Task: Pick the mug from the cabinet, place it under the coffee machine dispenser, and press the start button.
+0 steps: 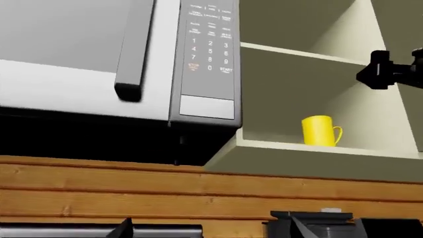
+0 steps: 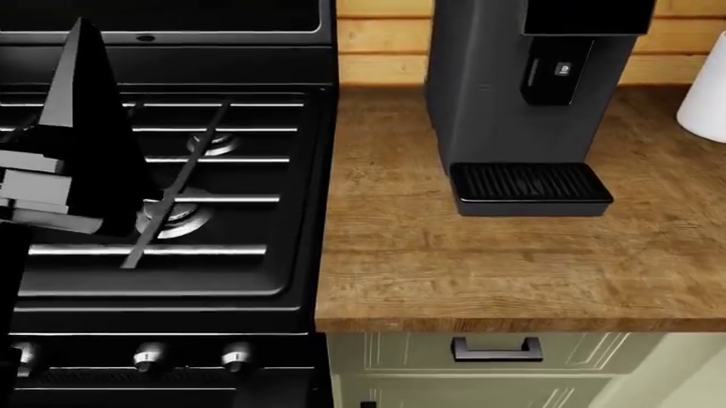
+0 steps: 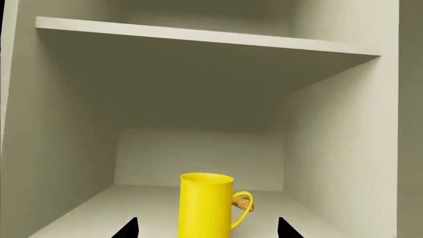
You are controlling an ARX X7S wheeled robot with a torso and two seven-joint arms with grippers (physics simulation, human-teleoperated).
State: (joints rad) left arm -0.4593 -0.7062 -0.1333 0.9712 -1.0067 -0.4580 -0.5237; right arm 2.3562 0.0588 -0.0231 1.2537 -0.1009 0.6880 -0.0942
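Note:
The yellow mug (image 3: 206,206) stands upright on the lowest shelf of the open cabinet (image 3: 79,208), handle to one side. My right gripper (image 3: 207,230) is open, its two black fingertips (image 3: 129,229) either side of the mug and apart from it. In the left wrist view the mug (image 1: 322,131) sits on the same shelf, with my right arm (image 1: 387,69) above and beside it. My left gripper (image 1: 211,230) is open and empty, low in front of the wood wall. The coffee machine dispenser (image 2: 587,15) overhangs the ribbed drip tray (image 2: 531,187). The start button (image 2: 562,70) is on the black panel.
A microwave (image 1: 99,59) hangs next to the cabinet, its keypad (image 1: 210,44) facing me. A black stove (image 2: 204,195) fills the left of the head view, with my left arm (image 2: 68,153) over it. A white crock (image 2: 706,102) stands right of the machine on the wooden counter (image 2: 454,272).

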